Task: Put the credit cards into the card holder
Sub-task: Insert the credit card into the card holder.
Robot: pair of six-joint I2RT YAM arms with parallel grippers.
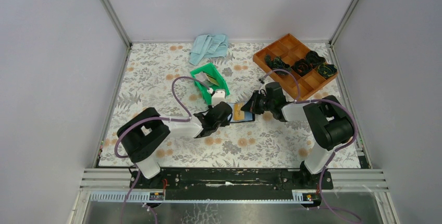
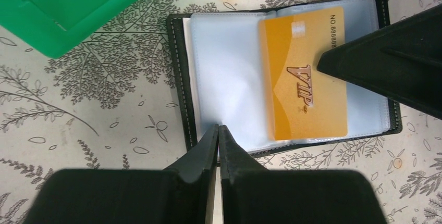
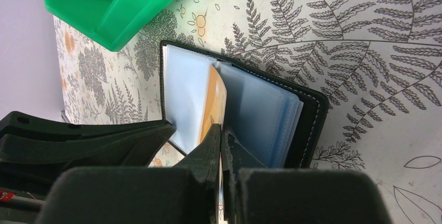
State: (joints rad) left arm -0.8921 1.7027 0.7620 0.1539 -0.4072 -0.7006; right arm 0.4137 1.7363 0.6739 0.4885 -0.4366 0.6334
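Observation:
The black card holder (image 1: 249, 118) lies open on the floral cloth between my two grippers, its clear sleeves up (image 2: 224, 67). A gold credit card (image 2: 305, 78) marked VIP lies across its right half, its left end at a sleeve. My right gripper (image 3: 221, 130) is shut on that card's edge (image 3: 215, 99); one of its fingers (image 2: 391, 62) enters the left wrist view from the right. My left gripper (image 2: 219, 129) is shut, pinching the near edge of a clear sleeve. Another credit card (image 1: 211, 79) lies in the green bin (image 1: 207, 73).
The green bin (image 2: 68, 10) stands just beyond the holder, close to both wrists. A brown compartment tray (image 1: 312, 81) with dark items is at the back right. A light blue cloth (image 1: 208, 47) lies at the back centre. Grey walls enclose the table.

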